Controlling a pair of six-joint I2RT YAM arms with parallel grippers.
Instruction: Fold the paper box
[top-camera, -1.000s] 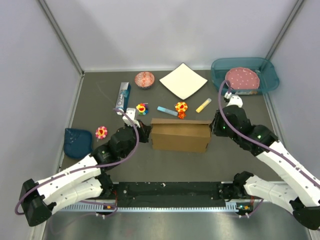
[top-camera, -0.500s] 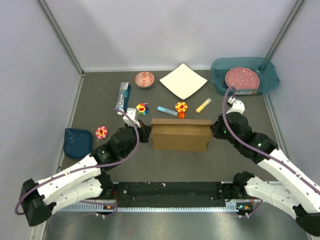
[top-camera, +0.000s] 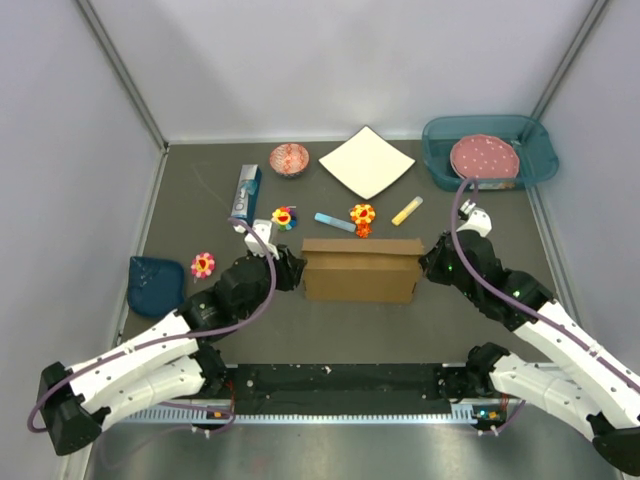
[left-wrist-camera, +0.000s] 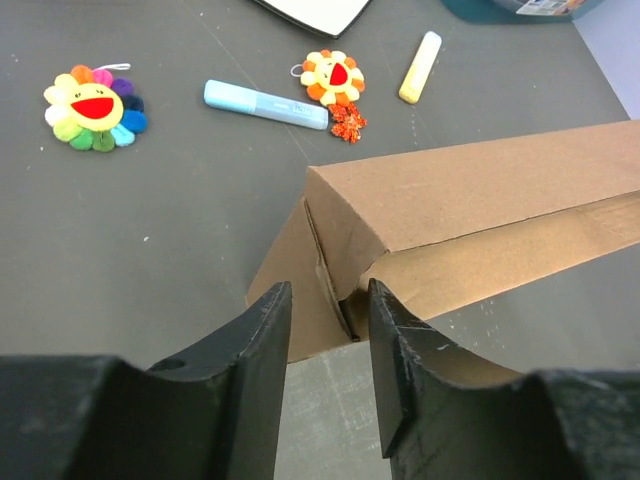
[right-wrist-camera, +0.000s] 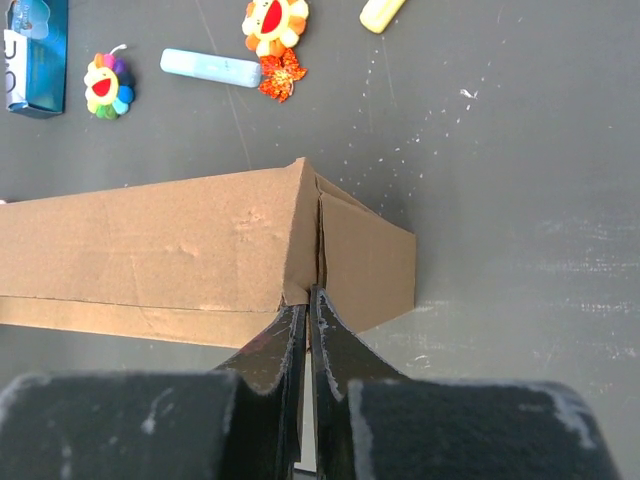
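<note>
Cardboard of the paper box (top-camera: 360, 270), plain brown, creased and matte, sat slightly lower at the middle of the table (top-camera: 330, 335) than a second before. The right gripper (right-wrist-camera: 307, 300), its arm drawn nearer, pinched the right-end seam. The left gripper (left-wrist-camera: 327, 300) narrowly straddled the left end.

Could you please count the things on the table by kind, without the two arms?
Flower toys: 3 (rainbow flower, orange flower, pink flower)
Markers: 2 (light blue marker, yellow marker)
Boxes: 2 (paper box, blue carton)
Dishes: 3 (red bowl, pink plate, white square plate)
Teal bin: 1
Dark blue cloth: 1
Red leaf ornament: 1
Total: 13
</note>
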